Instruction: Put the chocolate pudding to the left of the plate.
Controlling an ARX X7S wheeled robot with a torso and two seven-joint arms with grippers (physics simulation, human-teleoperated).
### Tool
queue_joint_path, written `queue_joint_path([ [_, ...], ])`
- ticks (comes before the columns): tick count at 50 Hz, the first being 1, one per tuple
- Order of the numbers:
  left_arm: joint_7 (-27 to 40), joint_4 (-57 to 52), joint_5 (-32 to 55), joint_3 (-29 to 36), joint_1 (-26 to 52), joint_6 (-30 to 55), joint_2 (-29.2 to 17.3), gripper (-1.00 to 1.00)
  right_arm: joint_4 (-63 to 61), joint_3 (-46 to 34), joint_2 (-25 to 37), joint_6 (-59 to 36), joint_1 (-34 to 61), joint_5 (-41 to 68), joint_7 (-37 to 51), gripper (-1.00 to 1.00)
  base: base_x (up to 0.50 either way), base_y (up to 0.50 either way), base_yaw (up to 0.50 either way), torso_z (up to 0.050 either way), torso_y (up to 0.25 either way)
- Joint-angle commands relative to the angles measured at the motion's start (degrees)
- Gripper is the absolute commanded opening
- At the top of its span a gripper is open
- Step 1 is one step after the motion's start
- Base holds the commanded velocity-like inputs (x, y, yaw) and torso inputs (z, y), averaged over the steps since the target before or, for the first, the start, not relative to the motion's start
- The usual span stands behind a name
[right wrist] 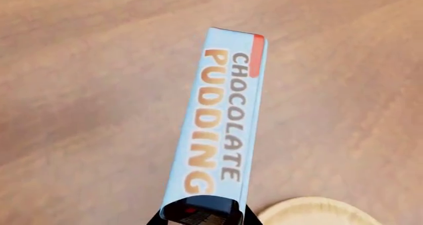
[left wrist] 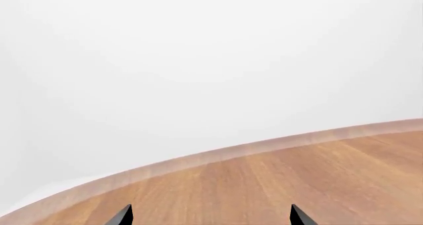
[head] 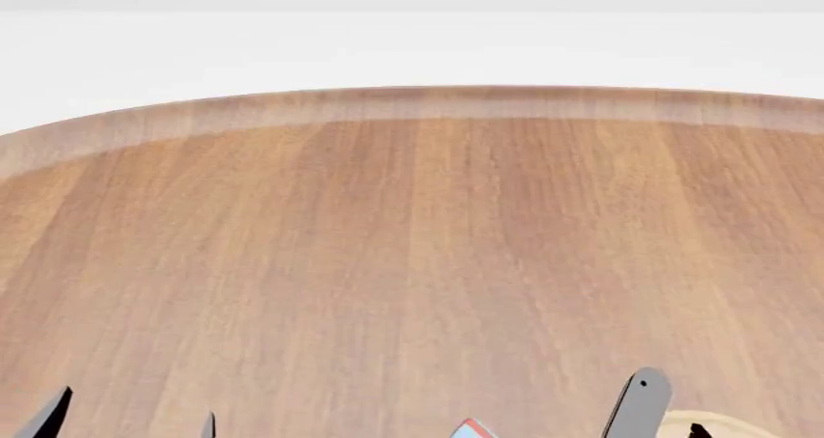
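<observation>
- Left wrist view: the two dark fingertips of the left gripper (left wrist: 210,216) stand wide apart with nothing between them, over the wooden table (left wrist: 297,175). The table's pale curved rim runs across the picture, with a plain white background beyond it.
- Head view: the brown round table fills most of the picture. At the near left edge the left gripper's two dark tips show, set apart. At the near right a grey finger (head: 640,402) of the right gripper rises into view. Just left of it, a small light blue and red corner of the chocolate pudding (head: 473,430) peeks in. Just right of it is a pale tan sliver of the plate (head: 727,424).
- Right wrist view: the right gripper (right wrist: 201,216) is clamped on the near end of the chocolate pudding. The light blue face reads "CHOCOLATE PUDDING" in brown and orange letters, with a red mark at the far corner. The plate's rim shows close beside the gripper, apart from the box; whether the box rests on the table cannot be told.
</observation>
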State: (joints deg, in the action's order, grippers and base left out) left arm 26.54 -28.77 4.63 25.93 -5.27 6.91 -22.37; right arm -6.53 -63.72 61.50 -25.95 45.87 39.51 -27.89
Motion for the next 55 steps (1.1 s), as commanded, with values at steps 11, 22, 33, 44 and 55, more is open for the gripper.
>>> queue_joint_path([
  [11,0.0,0.6,0.2,0.3,0.4,-0.2,-0.2,1.00,7.0,0.5,-5.2,-0.2,3.5,-2.4,-2.7,-1.00,0.00,0.00,0.00,0.000,0.000],
  [22,0.1,0.3,0.5,0.2,0.4,-0.2,-0.4,1.00,7.6,0.3,-7.4,-0.4,4.3,-2.7,-3.3,-1.00,0.00,0.00,0.00,0.000,0.001],
  [33,0.2,0.6,0.6,0.4,0.4,-0.4,-0.5,1.00,7.6,0.2,-8.0,1.2,3.0,-2.7,-3.2,-1.00,0.00,0.00,0.00,0.000,0.000],
  [44,0.3,0.4,0.5,0.6,0.4,-0.3,-0.6,1.00,10.5,-0.2,-9.2,3.4,1.0,-3.2,-3.4,-1.00,0.00,0.00,0.00,0.000,0.000],
  [55,0.3,1.1,0.6,0.9,0.7,-0.6,-0.5,1.00,14.8,0.0,-10.9,5.6,-0.2,-3.2,-4.0,-1.00,0.00,0.00,0.00,0.000,0.000],
])
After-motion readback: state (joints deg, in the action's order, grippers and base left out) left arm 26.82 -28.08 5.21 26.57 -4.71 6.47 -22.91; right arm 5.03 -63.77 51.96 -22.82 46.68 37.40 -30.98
